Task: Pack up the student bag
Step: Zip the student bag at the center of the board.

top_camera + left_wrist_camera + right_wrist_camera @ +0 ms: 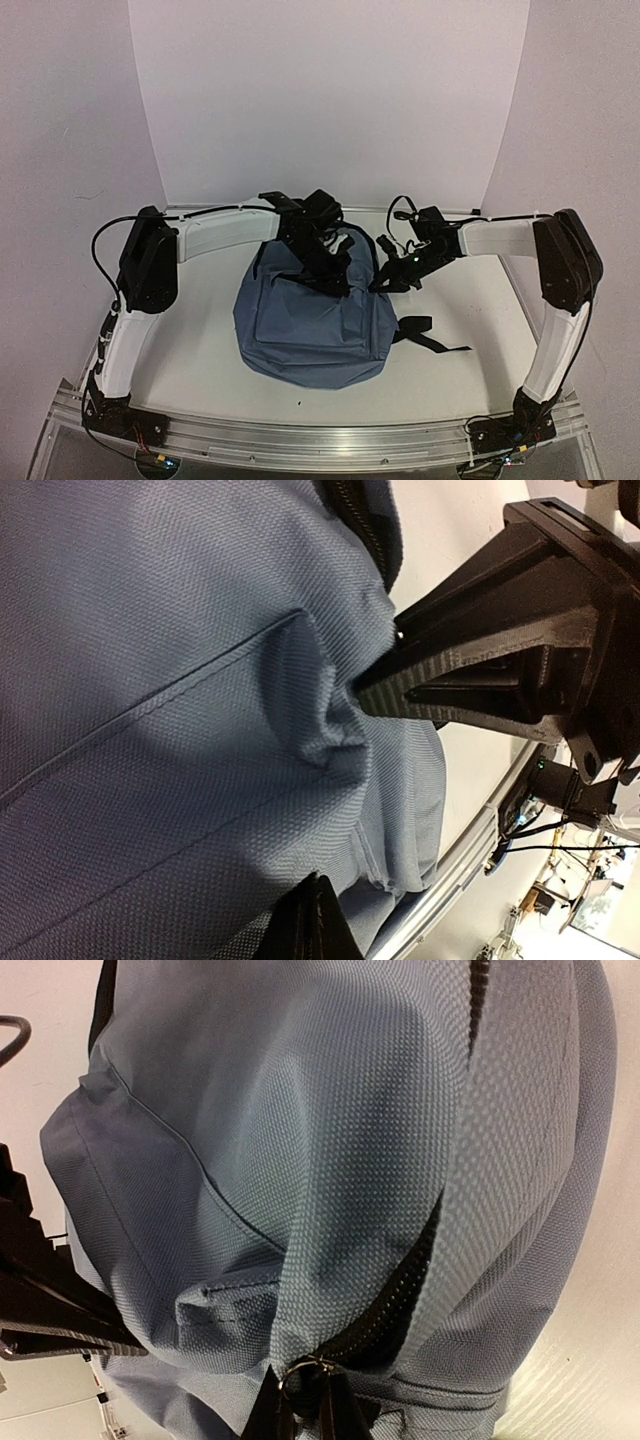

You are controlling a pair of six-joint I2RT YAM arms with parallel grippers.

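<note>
Beneath both tools, toward the far side of the tabletop (480,300), the student bag (310,335) is shown lying flat. Its long axis is run from the arm bases toward the back wall, and its top end is turned to the tools. A black strap (432,342) is trailed out on the right tool's side.

Left tool (312,240): it is set over the bag's top edge. In the left wrist view its jaws are seen together, with blue-grey fabric bulged around them. The right tool is pressed into a pucker of cloth, and the left tool's own fingers are met by the fabric at the bottom edge. Whether a fold is truly clamped cannot be told.

Right tool (392,275): it is placed against the bag's upper right flank, jaws nearly shut, the bag's rounded corner lying beside them. The left tool is seen off to the side. A dark piece at the bottom edge (335,1415) is taken to be part of the right tool, though whether it is one finger or both cannot be told.

Deciding relation: the slider ring (300,1372) lies right at that bottom piece, and the zipper (405,1295) is run up and away from it along the bag's curve. The right tool is thus judged the nearer for a zipper pull, and the left is placed to brace the cloth.
</note>
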